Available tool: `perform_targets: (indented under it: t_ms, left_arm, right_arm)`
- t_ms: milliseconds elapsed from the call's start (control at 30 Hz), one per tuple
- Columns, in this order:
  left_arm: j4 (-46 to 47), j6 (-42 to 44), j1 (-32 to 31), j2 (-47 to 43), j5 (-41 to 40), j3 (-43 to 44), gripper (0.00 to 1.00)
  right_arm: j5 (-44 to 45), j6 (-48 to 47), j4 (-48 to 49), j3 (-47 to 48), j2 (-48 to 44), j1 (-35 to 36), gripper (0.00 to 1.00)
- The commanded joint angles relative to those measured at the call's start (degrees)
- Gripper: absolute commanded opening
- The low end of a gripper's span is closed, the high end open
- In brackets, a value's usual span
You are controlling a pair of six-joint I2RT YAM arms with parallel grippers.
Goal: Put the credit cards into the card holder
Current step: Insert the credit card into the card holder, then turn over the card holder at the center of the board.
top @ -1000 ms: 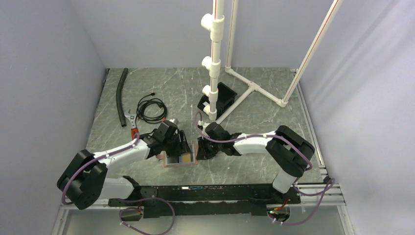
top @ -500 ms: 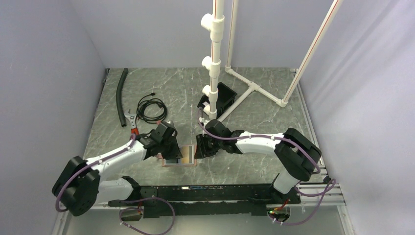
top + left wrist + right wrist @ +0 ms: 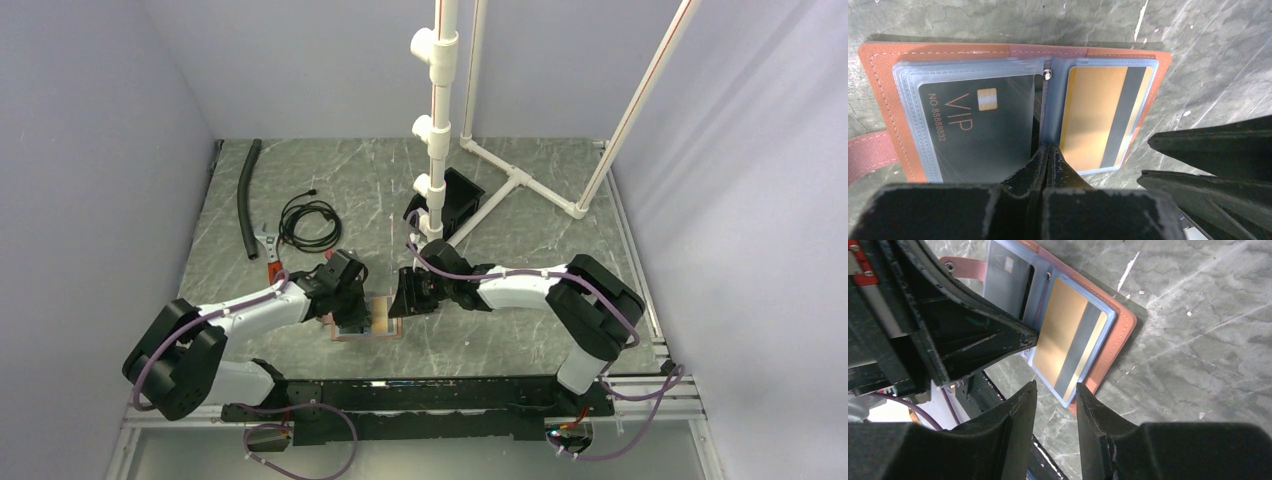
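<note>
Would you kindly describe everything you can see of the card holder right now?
The card holder is a tan-brown stitched leather bifold lying open and flat on the marbled table, snap tab sticking out one side. Its clear glossy sleeves hold a black VIP card and a gold striped card. The left gripper's shut tips meet the sleeves' near edge at the spine.

**Top external.** We look down from high above the near edge, facing the far side and standing far off, so the whole desk [image 3: 350, 170] is in frame.

**Left wrist.** We sit right behind the left claw [image 3: 1047, 156] and point steeply down. The open card holder [image 3: 878, 65] is very close and fills most of the frame.

**Right wrist.** We sit behind the right claw [image 3: 1055, 390], tilted down, close to the same card holder from its opposite side.

**Shared.** All three views hold the card holder. Each wrist view also catches the other claw.
</note>
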Motion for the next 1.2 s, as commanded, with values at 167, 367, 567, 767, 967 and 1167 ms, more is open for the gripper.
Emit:
perform_targets:
  t_ms: [167,367,567,767,967,1167]
  left_arm:
    - [3.95,-0.66,-0.06,1.75,-1.39,-3.8,0.0]
    - [4.65,-0.61,-0.09,1.79,-0.5,-4.12,0.0]
    - [4.46,-0.59,-0.07,1.42,-0.51,-4.25,0.0]
    - [4.22,-0.38,-0.11,1.05,-0.32,-4.04,0.0]
    - [3.71,-0.24,-0.12,0.17,0.56,-3.32,0.0]
    - [1.16,-0.08,-0.12,-3.18,0.61,-1.38,0.06]
  right_arm:
    - [-2.35,1.64,4.61,0.29,3.3,-0.34,0.38]
    - [-3.82,2.38,6.42,0.35,4.41,-0.25,0.38]
    - [-4.29,2.31,6.63,0.5,3.35,-0.25,0.37]
    - [-4.87,1.79,6.35,0.8,2.35,-0.1,0.36]
    - [-6.59,0.99,7.73,1.29,1.84,0.75,0.36]
    - [-7.67,2.26,10.04,1.7,2.05,0.83,0.31]
